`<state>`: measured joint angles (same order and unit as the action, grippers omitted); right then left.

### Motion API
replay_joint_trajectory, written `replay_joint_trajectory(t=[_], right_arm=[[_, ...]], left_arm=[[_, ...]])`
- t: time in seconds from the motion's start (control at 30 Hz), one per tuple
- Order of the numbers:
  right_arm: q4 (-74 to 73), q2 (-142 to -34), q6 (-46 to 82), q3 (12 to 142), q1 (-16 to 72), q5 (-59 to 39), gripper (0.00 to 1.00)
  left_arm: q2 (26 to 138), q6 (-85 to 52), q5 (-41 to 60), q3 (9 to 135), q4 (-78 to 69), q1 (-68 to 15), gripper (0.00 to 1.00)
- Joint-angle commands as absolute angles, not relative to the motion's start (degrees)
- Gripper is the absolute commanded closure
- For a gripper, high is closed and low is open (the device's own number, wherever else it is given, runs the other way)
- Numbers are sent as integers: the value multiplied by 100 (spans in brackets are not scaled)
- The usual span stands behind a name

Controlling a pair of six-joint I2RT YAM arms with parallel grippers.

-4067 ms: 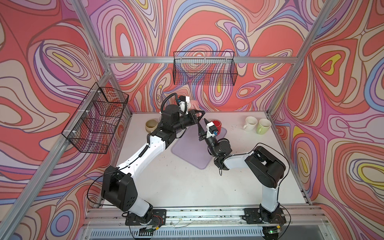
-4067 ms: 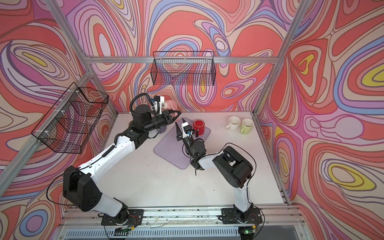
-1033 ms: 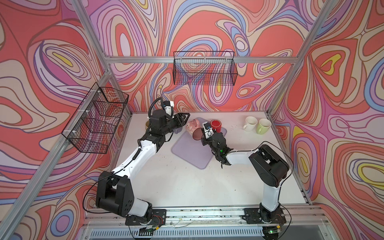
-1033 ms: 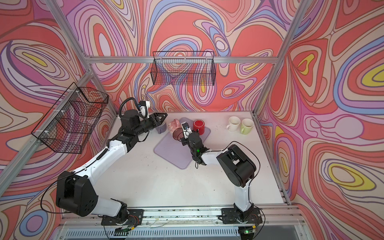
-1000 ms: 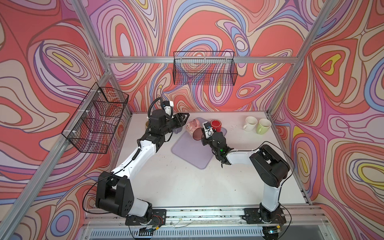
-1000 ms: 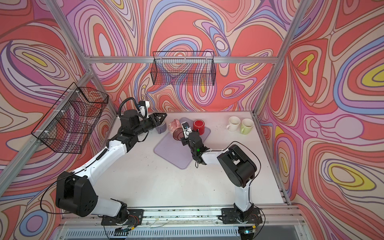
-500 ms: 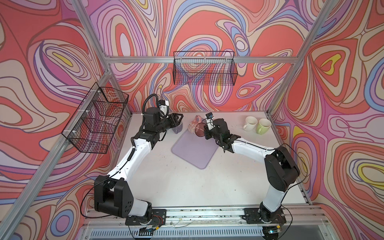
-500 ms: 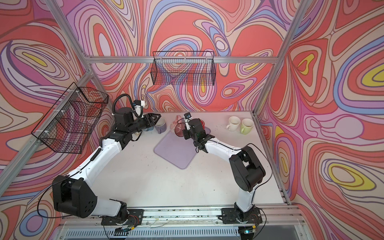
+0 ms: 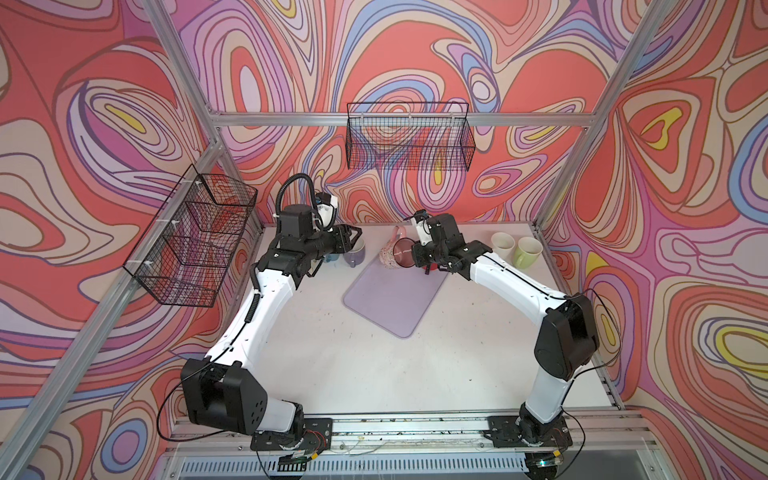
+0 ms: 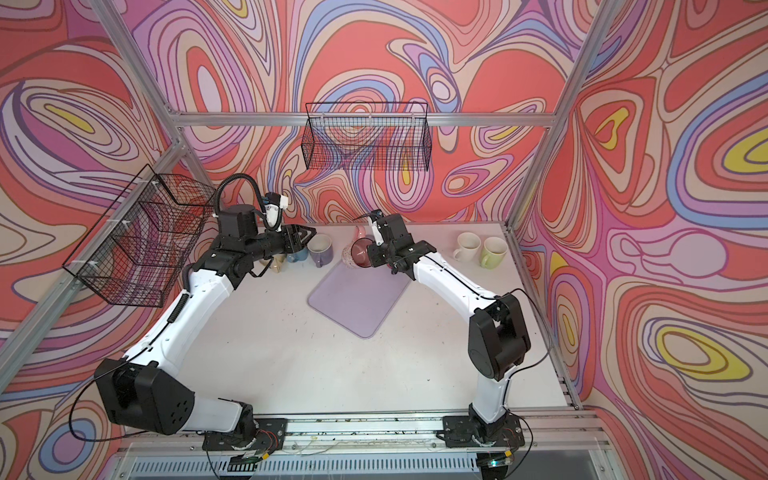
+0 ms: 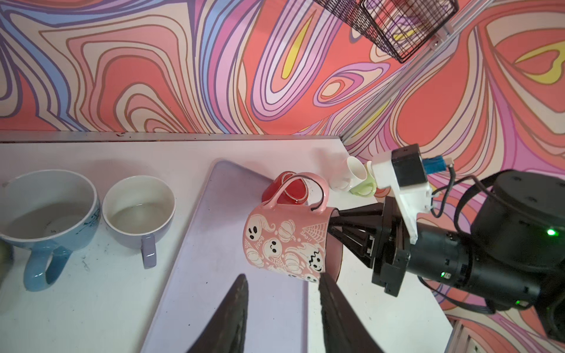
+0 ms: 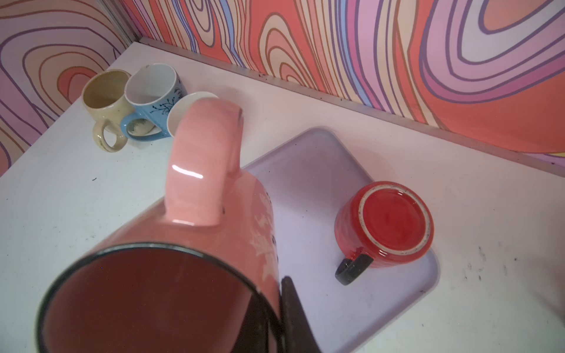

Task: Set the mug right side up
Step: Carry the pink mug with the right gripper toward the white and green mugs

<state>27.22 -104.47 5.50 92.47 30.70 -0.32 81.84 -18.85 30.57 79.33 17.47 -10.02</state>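
Your right gripper (image 11: pixel 332 221) is clenched on the rim of the pink mug (image 11: pixel 281 241). The jaws pinch the wall at the mouth, and one finger (image 12: pixel 290 305) shows outside the wall in the right wrist view. You have the mug on its side with the mouth turned back toward that gripper, the ghost-printed base end pointing toward the left arm, and the handle uppermost. It is over the far corner of the lilac mat (image 9: pixel 390 299), partly past the mat's edge. Its lower side is clear of the mat. Just beside it, on the mat's far side toward the table's right edge, a red mug (image 12: pixel 388 223) stands upside down with its base up and its dark handle sticking out. Your left gripper (image 9: pixel 355 235) hangs released, jaws apart with nothing between them, above the lilac cup (image 9: pixel 354 253). It points at the pink mug but stays clear of it. The lilac cup, a blue mug (image 11: pixel 49 207) and a beige mug (image 12: pixel 104 94) stand upright in a row along the far edge of the table (image 9: pixel 374 374), toward its far left corner. A white mug (image 9: pixel 503 244) and a green mug (image 9: pixel 527 251) stand upright side by side near the far right corner, well apart from the mat.
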Motion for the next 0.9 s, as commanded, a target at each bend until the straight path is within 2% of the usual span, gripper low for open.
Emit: replay_joint_trajectory(t=[0.0, 0.27, 0.63, 0.87], right_arm=[[3197, -10458, 698, 9744, 3015, -133, 100], [4559, -10430, 913, 10361, 2918, 35, 100], [5724, -10010, 1063, 10573, 2490, 341, 100], [6208, -9688, 1224, 10545, 2109, 671, 100]], left_arm=[[8250, -1186, 3114, 8193, 2340, -967, 59], [8245, -639, 3203, 8317, 2618, -988, 60], [8191, 10, 2702, 8077, 2783, -1651, 60], [8209, -2, 2798, 7762, 2444, -1767, 60]])
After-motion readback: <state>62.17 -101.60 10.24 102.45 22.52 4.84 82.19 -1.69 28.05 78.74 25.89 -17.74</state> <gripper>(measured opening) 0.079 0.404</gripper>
